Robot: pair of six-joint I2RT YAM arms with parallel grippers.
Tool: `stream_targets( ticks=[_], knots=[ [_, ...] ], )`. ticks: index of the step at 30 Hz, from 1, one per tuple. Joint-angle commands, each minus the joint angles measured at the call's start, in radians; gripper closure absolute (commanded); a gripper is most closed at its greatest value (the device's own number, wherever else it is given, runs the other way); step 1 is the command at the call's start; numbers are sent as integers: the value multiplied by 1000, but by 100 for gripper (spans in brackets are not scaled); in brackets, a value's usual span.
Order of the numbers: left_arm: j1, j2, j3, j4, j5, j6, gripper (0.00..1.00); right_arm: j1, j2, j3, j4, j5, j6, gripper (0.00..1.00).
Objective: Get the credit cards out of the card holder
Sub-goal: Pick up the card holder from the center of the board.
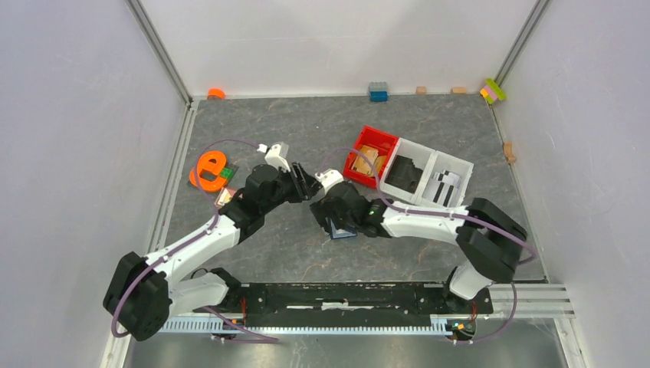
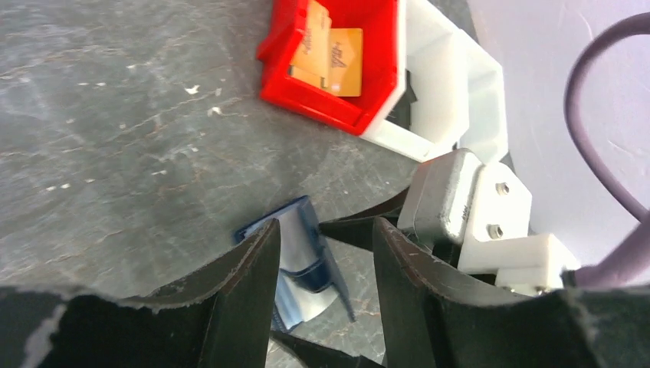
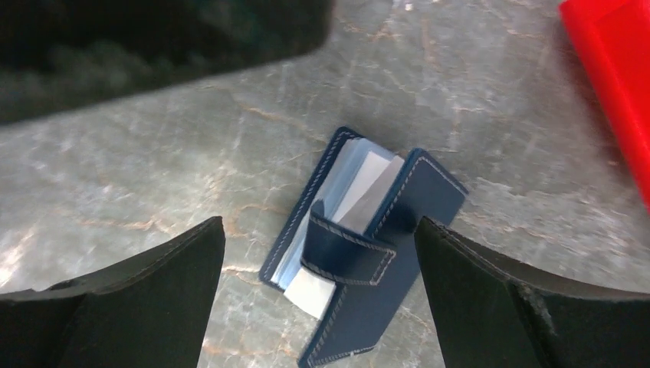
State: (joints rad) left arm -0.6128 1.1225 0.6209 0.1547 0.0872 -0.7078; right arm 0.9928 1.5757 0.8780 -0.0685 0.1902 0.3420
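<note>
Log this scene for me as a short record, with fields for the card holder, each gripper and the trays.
card holder: lying on the table, strap across it, pale inserts showing
right gripper: open, above the card holder, straddling it
left gripper: open, nothing held
red tray: tan pieces inside
white tray: against the red tray, dark parts inside

Both arms stretch in toward the middle, and their ends almost meet. The left gripper (image 1: 307, 182) has its jaws partly apart. The right gripper (image 3: 318, 230) points down with its jaws spread wide.
</note>
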Motion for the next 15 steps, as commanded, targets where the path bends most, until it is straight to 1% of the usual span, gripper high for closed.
stream_targets(
  ticks=[1,6,9,11,15],
  knots=[
    [-1,-63,-23,8,-80,80,45,59,64,117,-197,303,-7,2],
    [-1,-64,-35,7,-84,82,44,60,28,89,-180,333,-2,2],
    [-2,-47,-31,2,-81,85,44,59,45,95,-205,359,-3,2],
    [-2,-44,-26,-6,-71,88,44,52,71,109,-210,322,-10,2],
    [-1,-50,-30,-9,-72,89,44,20,108,108,-189,187,-14,2]
  ],
)
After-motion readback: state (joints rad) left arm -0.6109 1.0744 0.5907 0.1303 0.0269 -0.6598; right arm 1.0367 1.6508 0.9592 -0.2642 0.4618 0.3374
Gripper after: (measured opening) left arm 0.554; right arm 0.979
